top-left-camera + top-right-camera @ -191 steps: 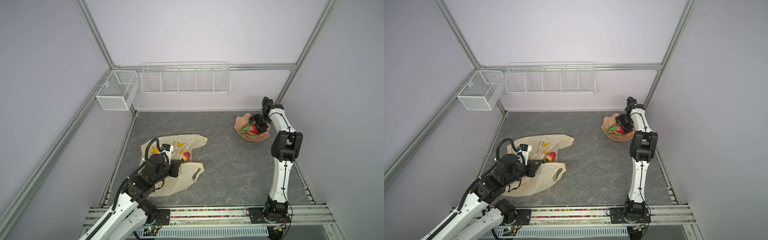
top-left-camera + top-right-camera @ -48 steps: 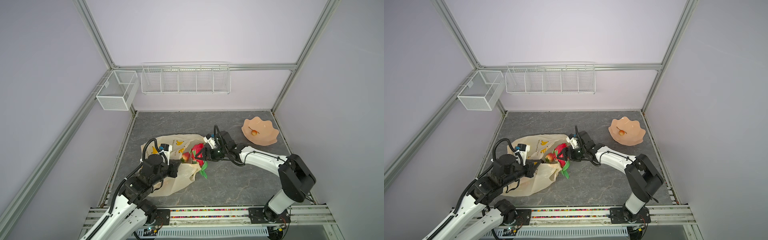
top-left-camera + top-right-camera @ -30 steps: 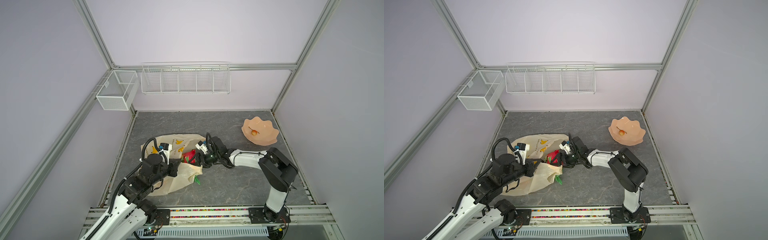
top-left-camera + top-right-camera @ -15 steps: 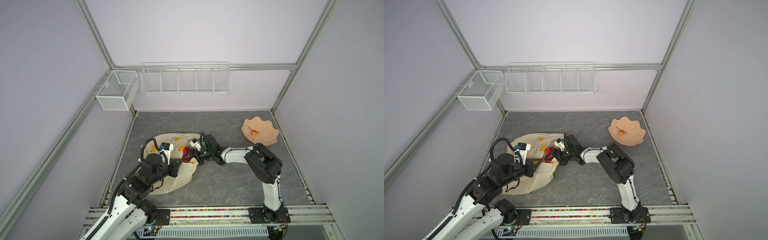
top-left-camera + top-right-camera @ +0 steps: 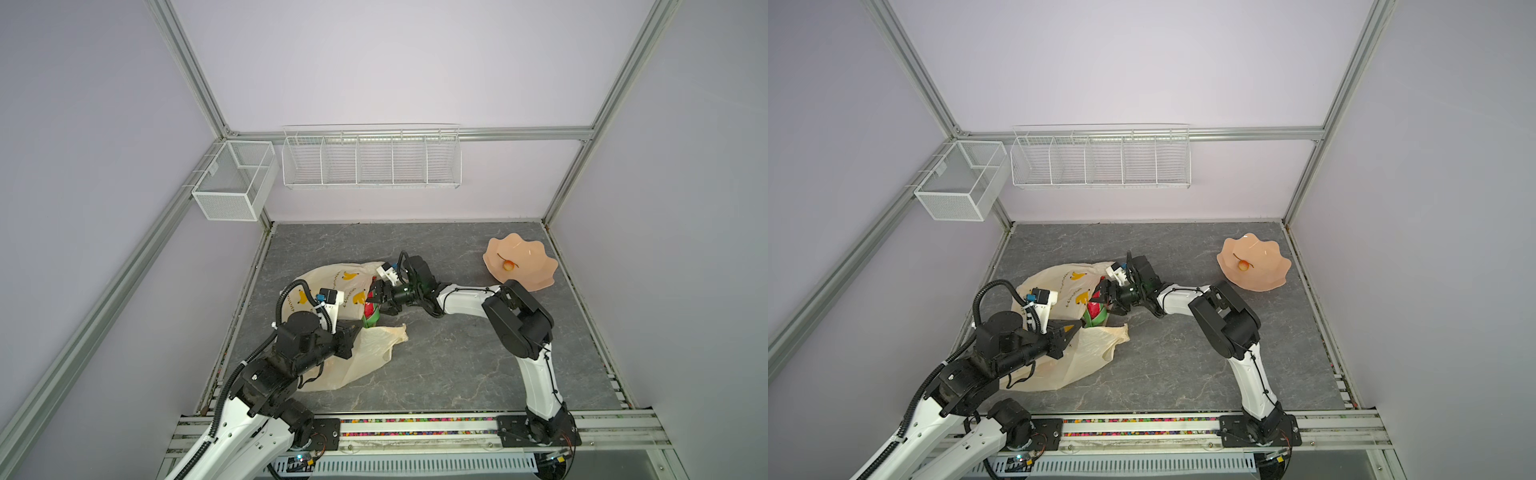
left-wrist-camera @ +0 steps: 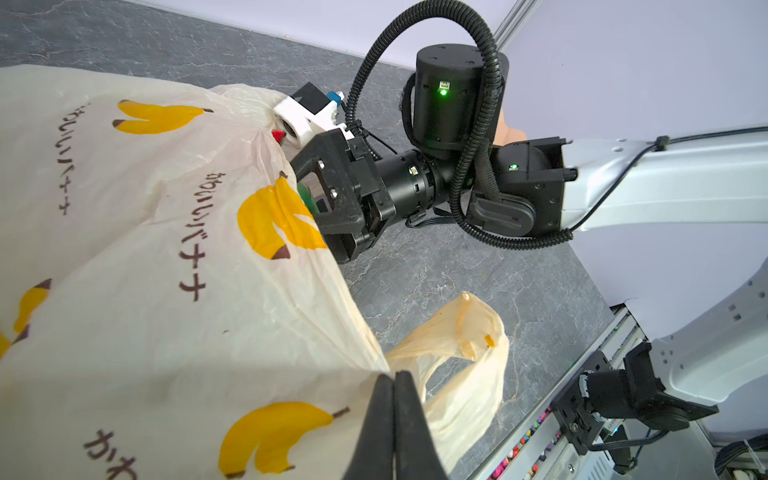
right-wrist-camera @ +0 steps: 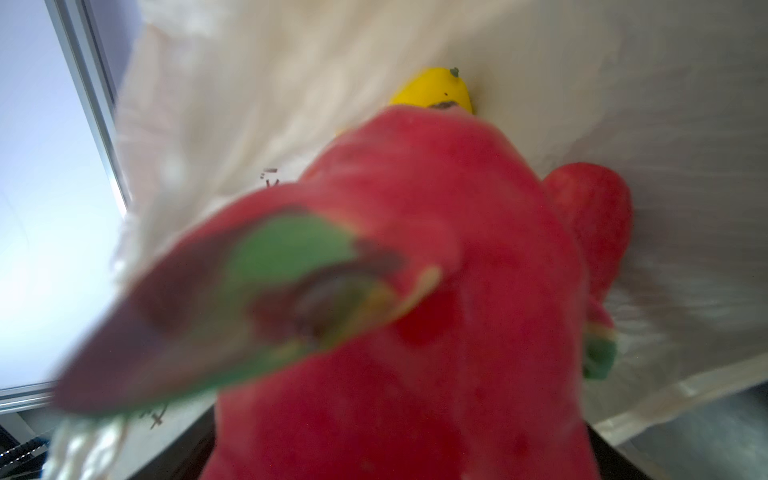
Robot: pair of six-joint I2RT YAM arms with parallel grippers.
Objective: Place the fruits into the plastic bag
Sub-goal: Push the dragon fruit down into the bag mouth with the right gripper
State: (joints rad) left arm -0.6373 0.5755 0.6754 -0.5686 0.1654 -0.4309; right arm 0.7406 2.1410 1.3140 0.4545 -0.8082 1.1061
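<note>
Wrist cameras: only the right wrist view looked into the thin cream-yellow translucent plastic bag (image 7: 665, 124) printed with yellow bananas. The big red toy dragon fruit with green scales (image 7: 415, 291) filled most of that view, blurred. A yellow round fruit (image 7: 436, 91) and a smaller red fruit (image 7: 590, 208) lay deeper in, against the film.
Left wrist view: it alone showed the left gripper (image 6: 395, 399) close up, and the right gripper (image 6: 311, 195) at the bag's mouth. The bag's contents were hidden behind the film.
Top views: both took in the whole grey marbled table (image 5: 436, 353), with the plastic bag (image 5: 374, 349) (image 5: 1084, 357) left of the middle and the peach scalloped bowl (image 5: 536, 278) (image 5: 1266, 278) at the far right.
Left gripper (image 5: 356, 330) (image 5: 1077, 325): its fingers were pressed together, pinching a fold of the bag's upper film near a cut-out handle and drawing it up like a tent.
Right gripper (image 5: 376, 296) (image 5: 1100, 297): its jaws stood wide on either side of the dragon fruit, gripping it at the bag's mouth.
Dragon fruit (image 5: 370, 312) (image 5: 1094, 312): it sat partly under the raised film, red and green showing at the opening in both top views.
Bowl contents: one small orange-red round fruit with a dark stem (image 5: 508, 266) (image 5: 1243, 265) lay in the bowl, well apart from the bag.
</note>
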